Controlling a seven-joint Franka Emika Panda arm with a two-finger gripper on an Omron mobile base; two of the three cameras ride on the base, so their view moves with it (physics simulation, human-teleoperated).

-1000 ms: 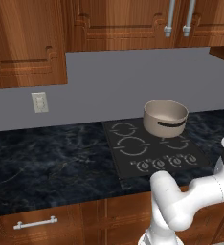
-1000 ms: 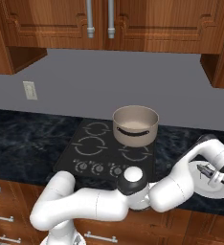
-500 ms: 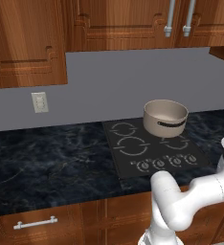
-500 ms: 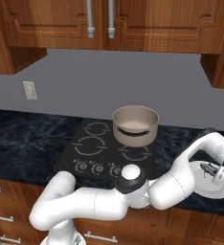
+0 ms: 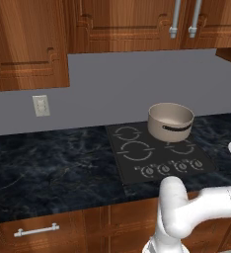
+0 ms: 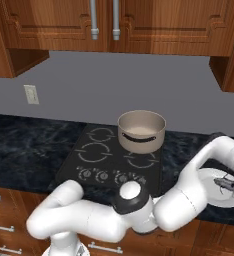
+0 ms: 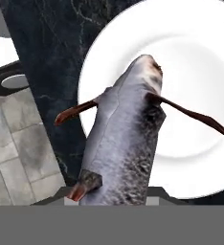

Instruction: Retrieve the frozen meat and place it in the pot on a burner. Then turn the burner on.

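Hand view looks straight down the gripper at a grey fish [image 7: 126,143], the frozen meat of the task: a long silvery-grey body with a paler back, a reddish-brown tail end nearest the camera and thin dark red fins sticking out to both sides. Its near end runs down into the bottom of that view where the finger tips would rise, so the tips themselves are hidden; the gripper is spread wide around the body, and the fish appears to be held in it. Behind the fish lies a white plate [image 7: 195,72] on the dark marbled worktop [image 7: 42,57], and a tiled floor shows off to one side.

From the right base camera the gripper [image 6: 228,184] hangs over the same plate [image 6: 209,192] at the right end of the worktop, with a small dark shape at its tip that is too small to make out. Further back, the cream pot [image 6: 141,131] with dark side handles sits on the rear right burner [image 6: 140,146] of the black cooktop [image 6: 96,152], well apart from the gripper. No writing can be read anywhere.
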